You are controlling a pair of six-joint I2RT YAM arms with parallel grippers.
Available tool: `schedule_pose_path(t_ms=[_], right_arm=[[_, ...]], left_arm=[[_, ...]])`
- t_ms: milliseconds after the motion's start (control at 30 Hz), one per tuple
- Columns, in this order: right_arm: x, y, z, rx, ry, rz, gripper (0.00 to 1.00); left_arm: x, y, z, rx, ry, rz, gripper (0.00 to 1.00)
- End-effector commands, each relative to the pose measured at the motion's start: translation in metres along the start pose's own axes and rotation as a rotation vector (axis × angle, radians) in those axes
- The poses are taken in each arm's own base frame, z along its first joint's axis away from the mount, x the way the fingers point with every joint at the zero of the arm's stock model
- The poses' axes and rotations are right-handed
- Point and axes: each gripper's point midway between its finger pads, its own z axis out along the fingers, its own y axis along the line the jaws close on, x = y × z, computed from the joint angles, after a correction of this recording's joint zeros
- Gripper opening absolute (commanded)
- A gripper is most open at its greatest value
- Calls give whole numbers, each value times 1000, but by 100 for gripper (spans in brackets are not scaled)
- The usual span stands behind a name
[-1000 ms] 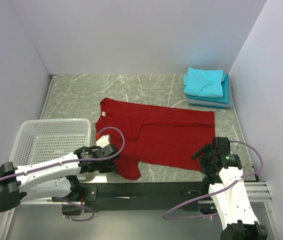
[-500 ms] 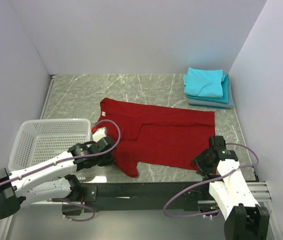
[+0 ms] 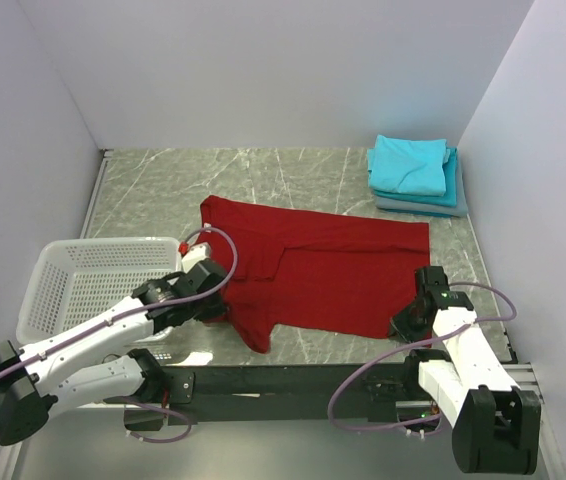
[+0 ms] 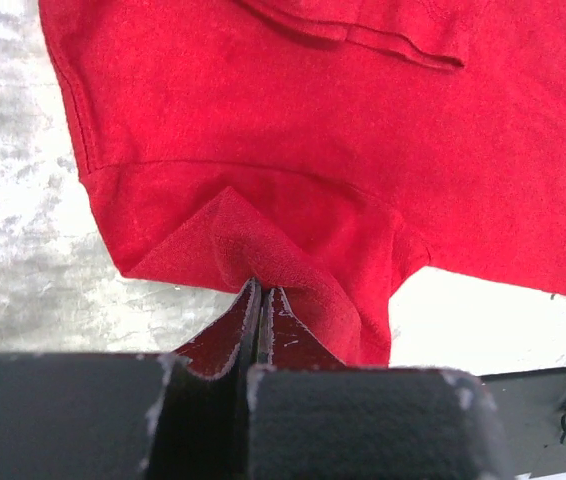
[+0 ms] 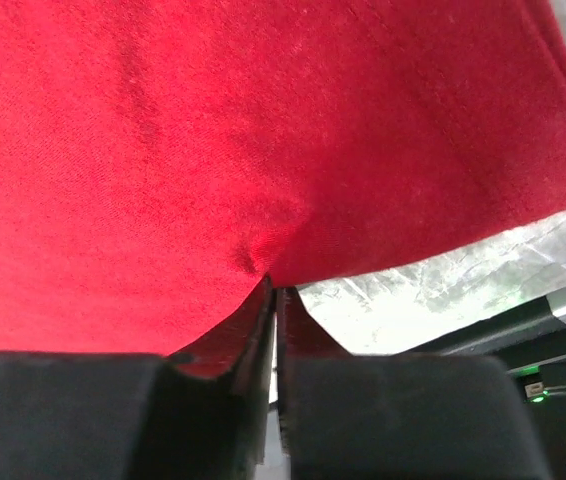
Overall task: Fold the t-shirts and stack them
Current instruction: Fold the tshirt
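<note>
The red t-shirt (image 3: 333, 270) lies spread on the marble desk (image 3: 163, 190), approx. in the middle, with the neck at the far-left and the bottom hem to the right. The left tool (image 4: 260, 290) is clenched on the shirt's near-left part; the cloth rises in a small peak betw. its fingers. The right tool (image 5: 273, 288) is clenched too, grasping the near-right edge of the same shirt, and the fabric puckers at its tips. The near-left part of the shirt is bunched, close to the desk's front edge. The folded t-shirts (image 3: 410, 165) are stacked in the far-right corner, just behind the red one: turquoise on top, the grey-blue one (image 3: 425, 209) at the bottom. The white basket (image 3: 103, 243) stands at the left, just beside the left arm.
</note>
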Motion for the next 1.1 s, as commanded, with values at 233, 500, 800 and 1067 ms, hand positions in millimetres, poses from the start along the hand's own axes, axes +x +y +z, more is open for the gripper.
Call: schedule_pose_path(t_ms=[233,500,800,1067], right_arm=[[-26,26,-20,-50,-109,-70,0],[-43,61,-39,-112,-141,-143,0],[-68,96,-58,-164,-201,-185,0],[-86,118,-65,-173,-227,-204,0]], left_arm=[[-37,-42,-14,173,-73,5,0],[-66,-54,-13,184,-131,15,0],[-113,-70,-5,194,-219,-19,0],[-146,-76,4,200,-286,-83,0]])
